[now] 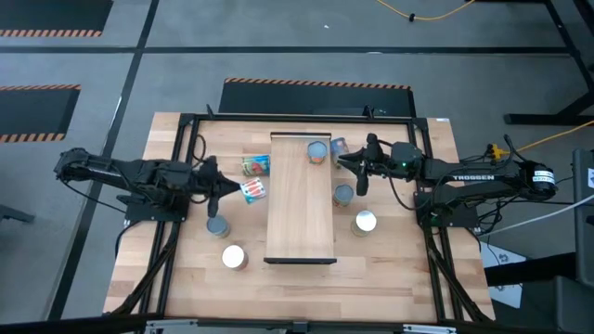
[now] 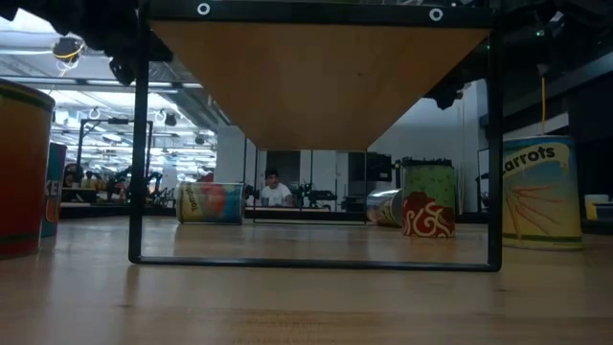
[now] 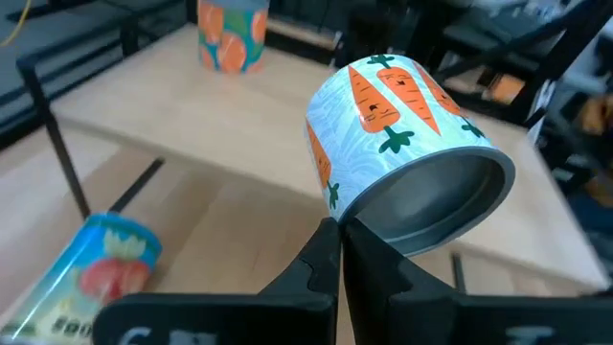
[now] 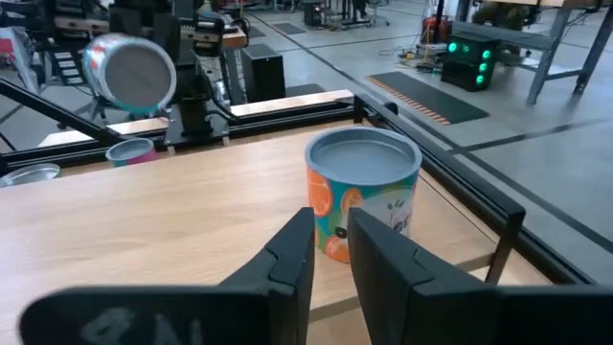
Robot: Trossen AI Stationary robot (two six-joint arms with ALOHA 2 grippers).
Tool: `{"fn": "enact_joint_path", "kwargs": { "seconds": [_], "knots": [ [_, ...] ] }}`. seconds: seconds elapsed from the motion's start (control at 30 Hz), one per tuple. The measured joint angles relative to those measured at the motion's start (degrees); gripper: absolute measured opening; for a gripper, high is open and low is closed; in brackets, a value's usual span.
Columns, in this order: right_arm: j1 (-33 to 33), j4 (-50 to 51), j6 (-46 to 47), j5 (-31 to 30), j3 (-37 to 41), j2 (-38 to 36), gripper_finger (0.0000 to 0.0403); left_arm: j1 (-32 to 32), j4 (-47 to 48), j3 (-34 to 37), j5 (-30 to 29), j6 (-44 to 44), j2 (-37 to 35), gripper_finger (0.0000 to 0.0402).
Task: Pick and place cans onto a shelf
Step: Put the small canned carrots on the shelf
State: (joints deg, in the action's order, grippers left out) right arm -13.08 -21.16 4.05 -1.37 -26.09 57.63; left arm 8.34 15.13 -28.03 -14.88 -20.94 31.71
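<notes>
The shelf (image 1: 300,197) is a pale board raised on a black frame in the middle of the table. An orange-patterned can (image 4: 362,192) stands upright on its far end (image 1: 317,151). My left gripper (image 1: 236,191), left of the shelf, is shut on a carrot-label can (image 3: 402,144), which also shows in the high view (image 1: 252,190). My right gripper (image 4: 330,251) is at the shelf's right side (image 1: 357,167), level with the orange can and short of it. Its fingers are a narrow gap apart and empty. My left gripper pinches the rim of the carrot can's metal end (image 3: 347,222) between its two fingertips. The fingers come about level from the table's left. The can is lifted clear of the table and lies tilted on its side, its metal end toward the gripper.
A blue tomato-label can (image 3: 86,278) (image 1: 256,165) lies on its side left of the shelf. Two cans (image 1: 217,225) (image 1: 234,257) stand at the near left. At the right, one can (image 1: 340,147) lies and two (image 1: 343,194) (image 1: 365,222) stand. A person (image 2: 276,190) sits far behind the table.
</notes>
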Motion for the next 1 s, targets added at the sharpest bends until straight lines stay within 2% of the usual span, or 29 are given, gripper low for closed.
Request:
{"fn": "enact_joint_path", "kwargs": {
  "seconds": [0.6,1.0],
  "knots": [
    [0.0,0.0,0.2,0.0,0.0,0.0,0.0072,-0.1,-16.4,0.0,-0.6,-10.0,0.0,0.0],
    [0.0,0.0,0.2,0.0,0.0,0.0,0.0072,-1.3,-17.5,-0.1,-5.5,-19.5,0.7,0.0]
  ]
}}
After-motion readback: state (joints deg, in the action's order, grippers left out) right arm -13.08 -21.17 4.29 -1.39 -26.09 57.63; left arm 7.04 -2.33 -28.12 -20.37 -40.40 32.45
